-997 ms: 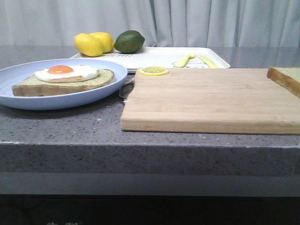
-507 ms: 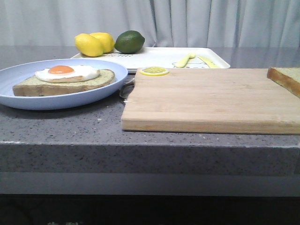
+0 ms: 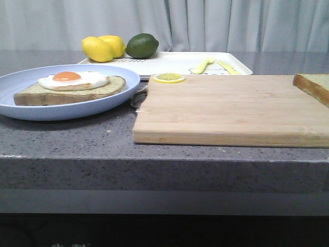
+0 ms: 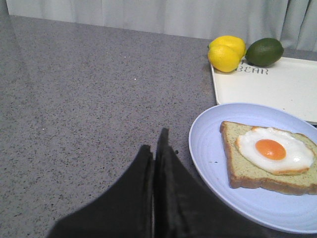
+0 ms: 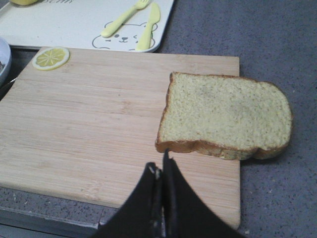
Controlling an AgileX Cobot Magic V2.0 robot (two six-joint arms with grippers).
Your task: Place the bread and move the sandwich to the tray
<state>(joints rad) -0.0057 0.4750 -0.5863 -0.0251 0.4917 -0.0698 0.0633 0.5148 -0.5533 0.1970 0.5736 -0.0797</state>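
The sandwich [image 3: 69,86] [image 4: 270,154], toast topped with a fried egg, lies on a pale blue plate [image 3: 20,110] [image 4: 213,148] at the left of the counter. A plain bread slice [image 5: 225,116] [image 3: 312,86] rests on the right end of the wooden cutting board [image 3: 231,110] [image 5: 84,124], overhanging its edge. The white tray [image 3: 175,63] [image 4: 277,84] [image 5: 59,25] sits behind the plate and board. My left gripper [image 4: 156,141] is shut and empty, above the counter beside the plate. My right gripper [image 5: 161,163] is shut and empty, just in front of the bread's crust. Neither arm shows in the front view.
Two lemons [image 3: 103,48] [image 4: 226,52] and an avocado [image 3: 142,45] [image 4: 264,51] sit at the tray's far left corner. A yellow fork [image 5: 121,21] and knife [image 5: 148,27] lie on the tray. A lemon slice [image 3: 168,77] [image 5: 51,58] rests on the board's back corner.
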